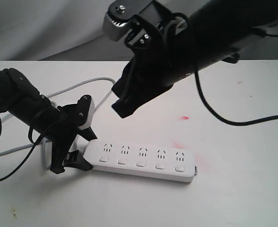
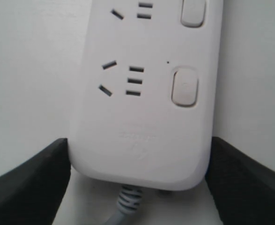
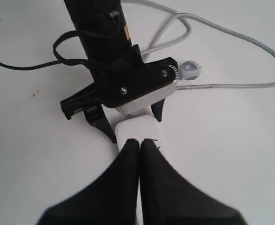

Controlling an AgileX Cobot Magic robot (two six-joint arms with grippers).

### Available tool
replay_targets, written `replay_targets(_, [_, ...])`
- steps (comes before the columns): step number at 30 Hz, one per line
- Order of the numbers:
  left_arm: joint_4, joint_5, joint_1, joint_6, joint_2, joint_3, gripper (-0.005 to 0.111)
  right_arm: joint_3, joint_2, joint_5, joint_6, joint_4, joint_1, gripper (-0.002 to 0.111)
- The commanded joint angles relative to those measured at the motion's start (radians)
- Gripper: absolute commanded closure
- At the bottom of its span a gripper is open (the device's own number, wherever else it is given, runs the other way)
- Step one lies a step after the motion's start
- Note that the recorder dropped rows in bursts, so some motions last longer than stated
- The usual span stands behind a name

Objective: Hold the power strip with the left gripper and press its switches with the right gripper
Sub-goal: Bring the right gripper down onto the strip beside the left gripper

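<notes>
The white power strip (image 1: pixel 143 161) lies flat on the table, its five switches (image 1: pixel 141 164) in a row along the near side. My left gripper (image 1: pixel 75 162) is shut on its cord end. In the left wrist view the strip (image 2: pixel 142 117) sits between both black fingers (image 2: pixel 29 185), which touch its sides, with two switches (image 2: pixel 184 86) and the grey cord (image 2: pixel 126 202) showing. My right gripper (image 1: pixel 122 111) hangs shut above the strip's left part, apart from it. In the right wrist view its closed tips (image 3: pixel 140 143) cover most of the strip (image 3: pixel 136 129).
The grey cord (image 1: pixel 72 90) loops over the table behind the left arm, and its plug (image 3: pixel 190 70) lies beside that arm. A thin black cable (image 1: pixel 219 116) droops from the right arm. Small red marks (image 1: pixel 184 117) stain the white table (image 1: pixel 243 189).
</notes>
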Motion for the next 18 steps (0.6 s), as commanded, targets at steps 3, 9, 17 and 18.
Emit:
replay_targets(3, [-0.001,0.015,-0.005,-0.002,0.001,-0.002,0.048,-0.043,0.106,0.008,-0.041,0.000,0.031,0.108])
replay_targets(9, [-0.001,0.015,-0.005,-0.002,0.001,-0.002,0.048,-0.038,0.160,0.006,-0.138,0.014,0.031,0.108])
replay_targets(17, [-0.001,0.015,-0.005,-0.002,0.001,-0.002,0.048,0.125,0.161,-0.204,-0.413,0.227,0.031,0.108])
replay_targets(18, [-0.001,0.015,-0.005,-0.002,0.001,-0.002,0.048,0.139,0.161,-0.222,-0.435,0.236,0.031,0.108])
